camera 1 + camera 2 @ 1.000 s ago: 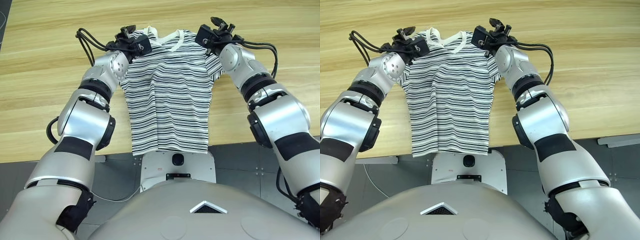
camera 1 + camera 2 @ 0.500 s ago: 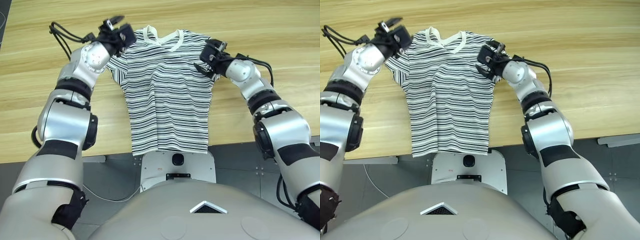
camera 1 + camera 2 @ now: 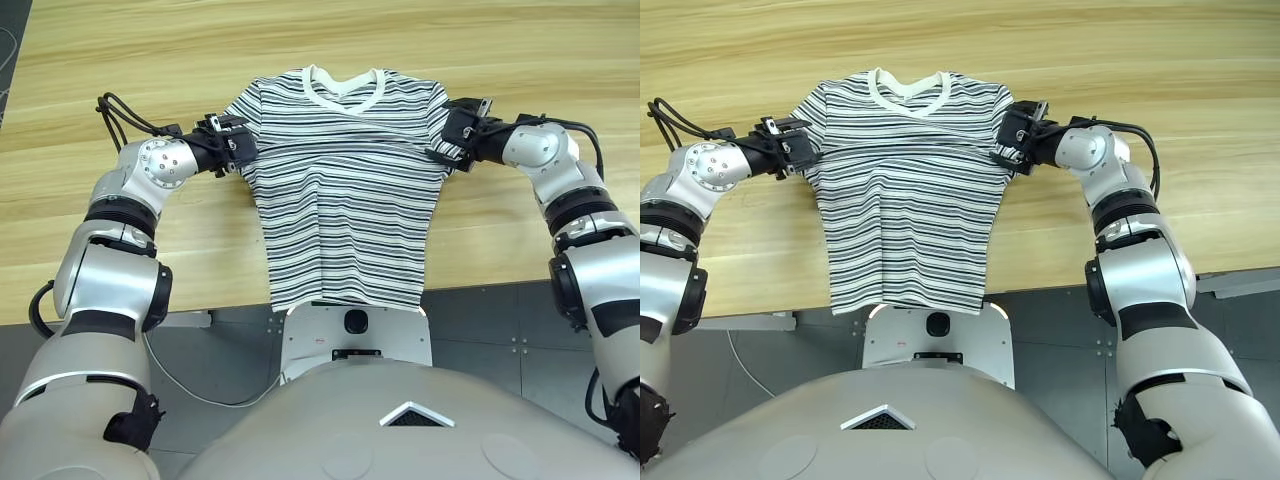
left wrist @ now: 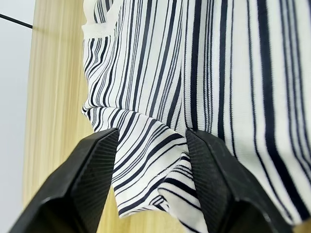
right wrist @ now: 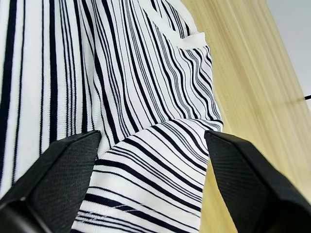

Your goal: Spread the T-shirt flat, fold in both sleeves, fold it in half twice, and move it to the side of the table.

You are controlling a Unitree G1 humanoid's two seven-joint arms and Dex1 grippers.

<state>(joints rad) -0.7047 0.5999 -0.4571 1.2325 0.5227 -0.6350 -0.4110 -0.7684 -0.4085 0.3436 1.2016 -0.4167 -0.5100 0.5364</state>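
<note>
The wooden table (image 3: 120, 60) stretches out past both grippers on every side. The striped T-shirt (image 3: 345, 200) lies flat on it, face up and spanning the whole space between the two grippers. Its body runs from them back toward the robot, and the hem reaches the table's near edge. The left gripper (image 3: 234, 150) sits low at the shirt's left side and points inward at the cloth. Its jaws are partly open, and the black fingers (image 4: 87, 184) stand on either side of the left sleeve (image 4: 146, 160), whose loose, wrinkled edge lies in the gap. The right gripper (image 3: 455, 140) mirrors it at the shirt's right side and also points inward. It too is released, with its fingers (image 5: 53, 179) well apart and the right sleeve (image 5: 155, 165) spread between them. Neither gripper is clamped on the fabric. The white collar (image 3: 345, 88) lies farther from the robot than both grippers, about midway between them. Black cables (image 3: 125, 112) loop just behind the left gripper, over the bare wood.
</note>
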